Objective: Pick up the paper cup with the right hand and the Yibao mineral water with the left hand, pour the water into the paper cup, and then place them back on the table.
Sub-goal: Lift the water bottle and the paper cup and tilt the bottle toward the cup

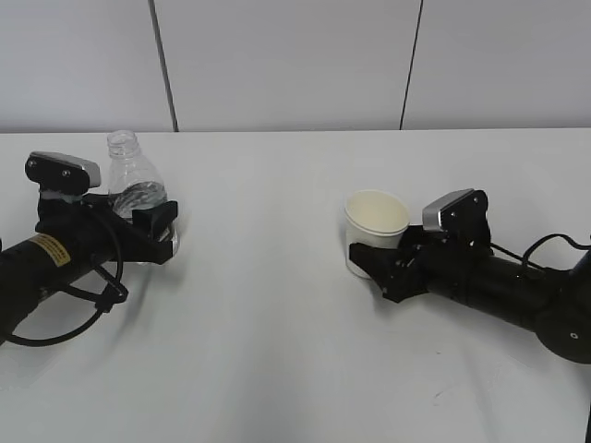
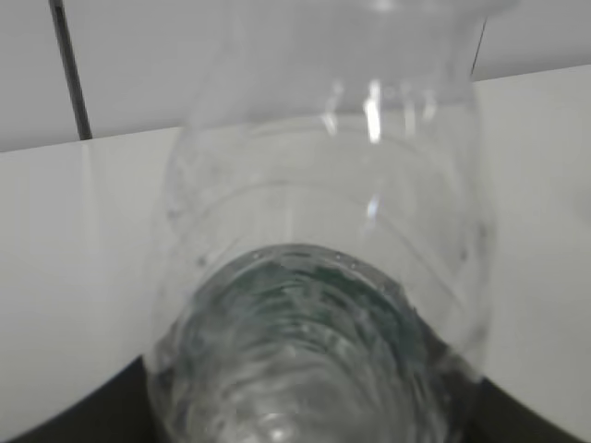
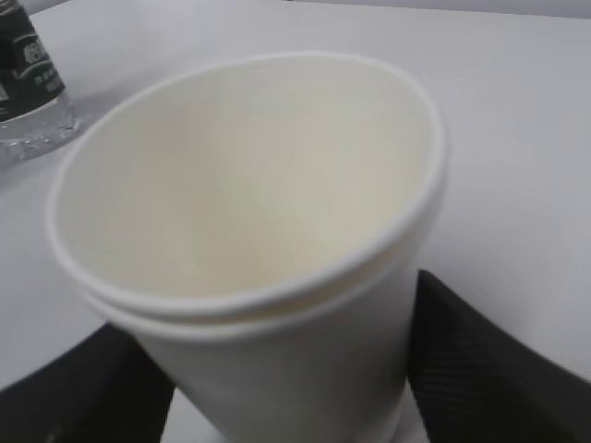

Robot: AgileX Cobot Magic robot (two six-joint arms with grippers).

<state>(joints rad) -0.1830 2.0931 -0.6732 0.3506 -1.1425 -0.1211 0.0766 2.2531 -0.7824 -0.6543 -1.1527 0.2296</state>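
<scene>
The Yibao mineral water (image 1: 129, 180), a clear capless bottle holding some water, stands at the far left of the table (image 1: 277, 332), leaning slightly. My left gripper (image 1: 152, 226) is shut on its lower body. In the left wrist view the bottle (image 2: 314, 277) fills the frame, with dark fingers at both bottom corners. The paper cup (image 1: 376, 217), cream-white and empty, stands right of centre. My right gripper (image 1: 369, 263) is shut on its lower wall. In the right wrist view the cup (image 3: 249, 185) sits between the black fingers (image 3: 480, 369), and the bottle's green label (image 3: 28, 65) shows at top left.
White wall panels with dark seams (image 1: 162, 65) stand behind the table's far edge. A black cable loop (image 1: 83, 318) hangs from the left arm, and another cable (image 1: 545, 245) trails by the right arm.
</scene>
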